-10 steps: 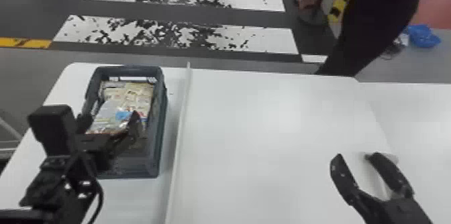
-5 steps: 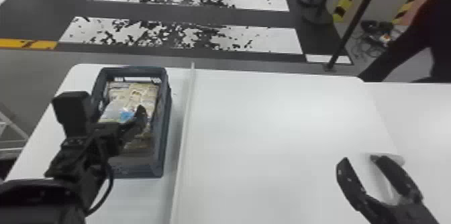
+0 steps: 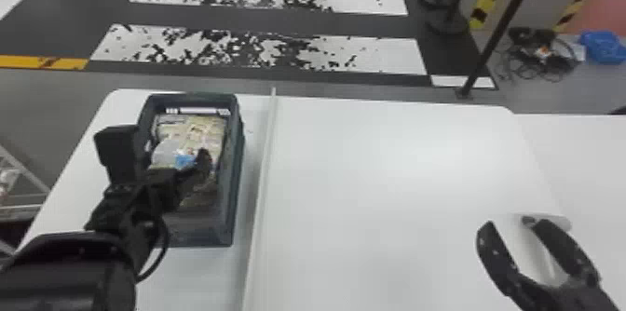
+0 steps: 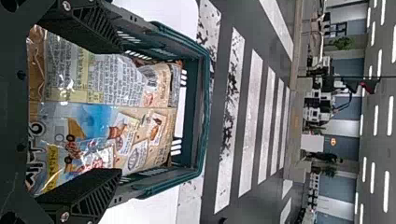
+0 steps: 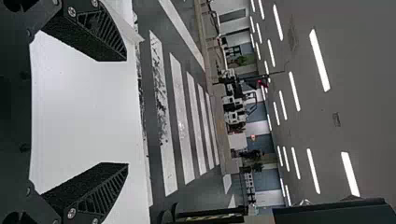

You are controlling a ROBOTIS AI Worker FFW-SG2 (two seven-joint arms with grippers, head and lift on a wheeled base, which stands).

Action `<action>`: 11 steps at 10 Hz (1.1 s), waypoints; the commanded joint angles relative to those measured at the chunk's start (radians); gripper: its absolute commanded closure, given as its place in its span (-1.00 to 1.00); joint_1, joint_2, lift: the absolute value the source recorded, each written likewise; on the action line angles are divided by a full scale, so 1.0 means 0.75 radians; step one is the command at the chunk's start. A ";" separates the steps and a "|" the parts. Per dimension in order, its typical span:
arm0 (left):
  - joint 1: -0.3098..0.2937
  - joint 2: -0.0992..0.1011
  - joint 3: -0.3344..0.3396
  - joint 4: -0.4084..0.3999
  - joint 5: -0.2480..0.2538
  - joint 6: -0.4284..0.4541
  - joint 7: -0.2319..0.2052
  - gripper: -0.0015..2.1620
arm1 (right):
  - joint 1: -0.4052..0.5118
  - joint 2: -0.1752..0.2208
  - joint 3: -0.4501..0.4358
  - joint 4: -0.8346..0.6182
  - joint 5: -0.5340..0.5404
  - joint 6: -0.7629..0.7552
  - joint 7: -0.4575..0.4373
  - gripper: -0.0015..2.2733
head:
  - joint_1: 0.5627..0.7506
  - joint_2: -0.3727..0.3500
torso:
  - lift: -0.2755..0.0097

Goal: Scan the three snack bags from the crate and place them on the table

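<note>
My left gripper (image 3: 187, 176) is over the crate (image 3: 231, 193) at the table's left side, above the snack bags (image 3: 200, 129) lying inside. In the left wrist view the left gripper (image 4: 121, 110) stands open, its fingers wide apart, one near each long side of the crate (image 4: 206, 107). Between and beyond them lies a bag with a blue patch (image 4: 93, 122), overlapping tan packaging; how many bags there are I cannot tell. At the table's right, my right gripper (image 3: 507, 224) is parked open over the white surface; the right wrist view has the right gripper (image 5: 127, 112) with nothing between its fingers.
A raised white strip (image 3: 264, 165) runs front to back on the table (image 3: 382, 184), just right of the crate. A pale rounded object (image 3: 559, 222) lies behind the right gripper. Dark posts (image 3: 493, 35) stand on the floor beyond the table.
The left arm has moved forward and somewhat to the right over the crate, its gripper still open. My right gripper has hardly changed place.
</note>
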 commanded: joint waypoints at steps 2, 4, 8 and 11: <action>-0.071 0.004 0.000 0.091 0.002 0.047 -0.039 -0.86 | 0.000 -0.001 -0.002 0.000 -0.002 -0.007 0.002 -0.88 | 0.41 -0.11 | 0.67; -0.133 0.004 0.010 0.155 0.004 0.149 -0.029 -0.31 | -0.002 -0.001 0.001 0.006 0.000 -0.011 0.002 -0.88 | 0.41 -0.12 | 0.67; -0.096 -0.002 0.059 0.138 0.055 0.141 -0.002 0.92 | -0.006 -0.001 0.001 0.008 -0.018 -0.011 0.004 -0.88 | 0.41 -0.07 | 0.67; 0.008 0.002 0.063 -0.023 0.057 0.076 -0.006 0.92 | -0.006 -0.001 0.001 0.017 -0.040 -0.019 0.004 -0.88 | 0.41 -0.04 | 0.67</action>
